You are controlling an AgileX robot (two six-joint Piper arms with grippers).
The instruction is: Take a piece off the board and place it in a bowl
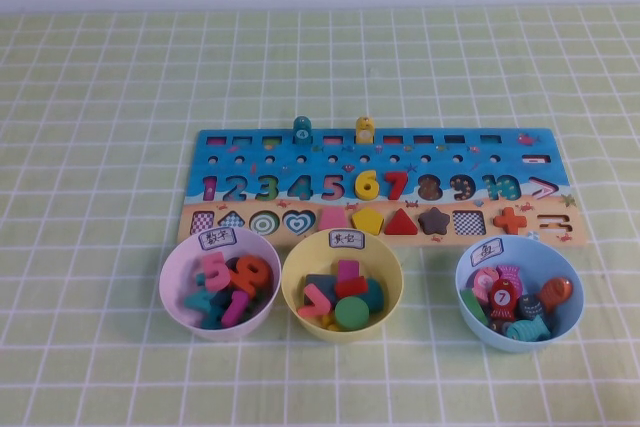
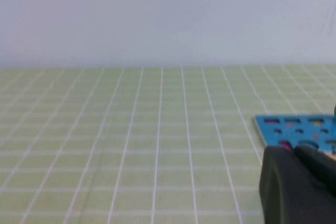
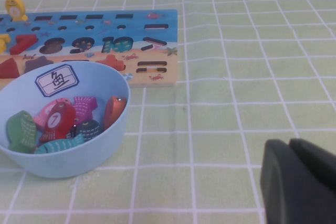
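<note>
The green round disc point(image 1: 351, 313) lies inside the pale yellow bowl point(image 1: 289, 292), among other shape pieces. The bowl stands in front of the long blue-and-sand board point(image 1: 380, 157), which still holds numbers and several shape pieces. Neither arm shows in the high view. My left gripper point(image 2: 294, 150) is shut and empty, well above the cloth beside a corner of the board point(image 2: 299, 129). My right gripper point(image 3: 290, 142) is shut and empty, low over the cloth to the right of the blue bowl point(image 3: 100, 145) and the board point(image 3: 157, 72).
A pink bowl point(image 1: 172, 277) with number pieces stands left of the yellow bowl. A blue bowl point(image 1: 545, 252) with fish pieces stands to its right. Two small peg figures point(image 1: 302, 130) stand on the board's far edge. Green checked cloth covers the table.
</note>
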